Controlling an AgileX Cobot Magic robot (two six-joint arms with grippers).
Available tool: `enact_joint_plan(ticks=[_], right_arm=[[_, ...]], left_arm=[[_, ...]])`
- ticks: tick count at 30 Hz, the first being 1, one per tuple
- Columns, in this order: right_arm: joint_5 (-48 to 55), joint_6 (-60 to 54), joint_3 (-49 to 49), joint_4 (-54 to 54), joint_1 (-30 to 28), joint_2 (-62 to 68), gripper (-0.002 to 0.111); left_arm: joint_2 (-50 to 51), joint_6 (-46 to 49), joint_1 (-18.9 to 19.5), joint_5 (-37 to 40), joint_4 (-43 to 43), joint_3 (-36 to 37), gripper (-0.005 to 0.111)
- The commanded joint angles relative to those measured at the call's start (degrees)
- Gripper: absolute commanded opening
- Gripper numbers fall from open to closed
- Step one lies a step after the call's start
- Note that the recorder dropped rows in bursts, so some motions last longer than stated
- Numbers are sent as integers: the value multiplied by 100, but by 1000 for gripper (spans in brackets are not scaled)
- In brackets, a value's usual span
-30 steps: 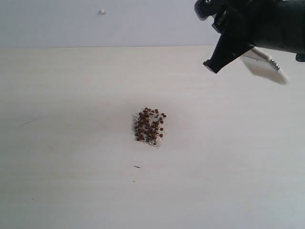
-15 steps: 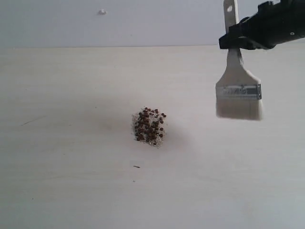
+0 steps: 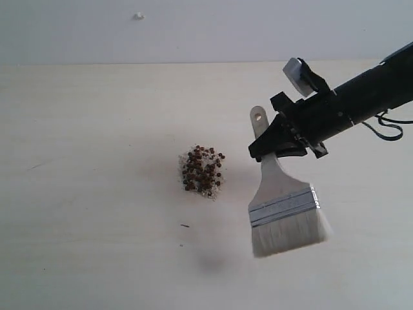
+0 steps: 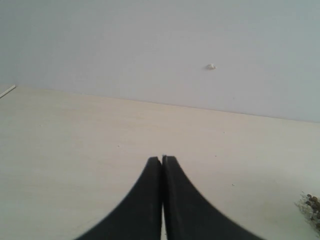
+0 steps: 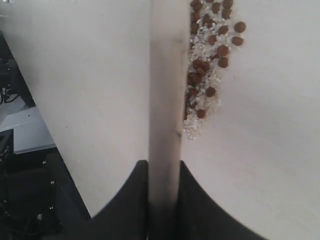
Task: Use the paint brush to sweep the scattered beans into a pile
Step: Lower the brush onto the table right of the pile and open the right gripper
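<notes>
Swinging down from up high, the right gripper (image 3: pixel 276 146), jaws clamped on the brush (image 3: pixel 282 205), now holds it low beside the beans (image 3: pixel 202 170), already one small pile on the table (image 3: pixel 97 194), so little sweeping seems left; the left gripper (image 4: pixel 162 161) has its jaws together.

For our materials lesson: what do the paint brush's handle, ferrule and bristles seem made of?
The paint brush handle: pale, matt, likely bare wood. The ferrule: silvery ridged band, probably metal. The bristles: off-white, soft-edged fibre; natural or synthetic, cannot tell.
</notes>
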Motion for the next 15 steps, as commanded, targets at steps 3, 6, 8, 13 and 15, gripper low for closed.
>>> enact_joint_plan(ticks=[3,6,8,13,15], right_arm=[[-250,-244,-39,361,22,399,0],[-302,-320,-39,375,22,580,0],[-407,-366,-39,375,22,668,0],[-418,-366,-39,361,22,738,0],[-398,-377,-39,361,22,738,0]], left_arm=[[-52,19,20,-13,-30,19,0],[-52,19,20,-13,-30,19,0],[-52,19,20,-13,-30,19,0],[-52,19,20,-13,-30,19,0],[-52,19,20,-13,-30,19,0]])
